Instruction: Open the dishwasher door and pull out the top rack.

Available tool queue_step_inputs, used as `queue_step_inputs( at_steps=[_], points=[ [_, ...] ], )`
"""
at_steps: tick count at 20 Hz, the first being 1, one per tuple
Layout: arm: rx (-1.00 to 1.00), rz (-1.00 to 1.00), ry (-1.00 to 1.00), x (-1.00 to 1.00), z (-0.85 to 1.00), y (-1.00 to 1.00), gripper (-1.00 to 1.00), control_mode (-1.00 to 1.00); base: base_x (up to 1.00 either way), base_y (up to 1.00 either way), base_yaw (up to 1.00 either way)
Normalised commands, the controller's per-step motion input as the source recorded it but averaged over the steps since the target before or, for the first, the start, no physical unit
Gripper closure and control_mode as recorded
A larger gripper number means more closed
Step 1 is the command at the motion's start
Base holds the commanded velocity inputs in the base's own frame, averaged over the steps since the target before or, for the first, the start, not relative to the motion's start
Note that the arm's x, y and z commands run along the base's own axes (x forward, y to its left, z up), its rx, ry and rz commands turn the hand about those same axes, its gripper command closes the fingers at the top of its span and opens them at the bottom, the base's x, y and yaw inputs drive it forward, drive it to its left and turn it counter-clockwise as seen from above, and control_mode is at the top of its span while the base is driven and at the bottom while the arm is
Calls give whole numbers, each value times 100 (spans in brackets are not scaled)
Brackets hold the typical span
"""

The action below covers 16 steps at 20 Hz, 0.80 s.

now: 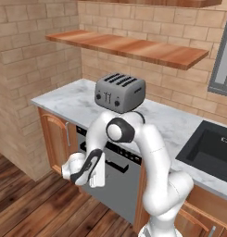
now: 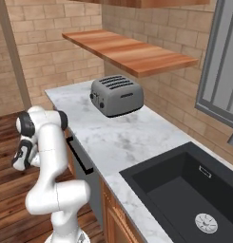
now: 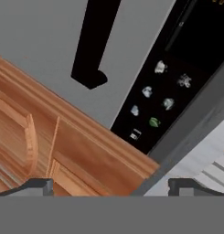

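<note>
The dishwasher door (image 1: 120,187) is a flat grey panel under the marble counter, and it stands shut. Its black bar handle (image 1: 118,163) runs below the dark control strip (image 1: 129,152). My gripper (image 1: 82,175) hangs in front of the door's right part, close to it but touching nothing. In the hand view the gripper (image 3: 111,186) is open, with the two tips wide apart. Beyond them lie the handle's end (image 3: 91,55), the grey door (image 3: 45,36) and the control strip's icons (image 3: 152,103). From the right, the gripper (image 2: 19,159) is out from the door (image 2: 89,182). The top rack is hidden behind the door.
A wooden cabinet door (image 1: 54,139) adjoins the dishwasher on the left, with a brick wall (image 1: 17,115) beyond it. A toaster (image 1: 119,92) stands on the counter (image 1: 73,104) above. A black sink (image 1: 210,148) lies to the right. A wooden floor (image 1: 36,208) spreads in front.
</note>
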Motion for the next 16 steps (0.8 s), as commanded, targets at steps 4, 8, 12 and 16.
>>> queue_step_inputs(
  at_steps=[4, 8, 12, 16],
  points=[
    [0, 0, -16, 40, -33, -14, -100, -100, 0, 0, 0],
    [0, 5, -9, 43, -28, -35, -100, -100, 0, 0, 0],
    [0, 5, -1, 44, -15, -34, -100, -100, 0, 0, 0],
    [0, 9, 0, 44, -3, -32, -100, -100, 0, 0, 0]
  ],
)
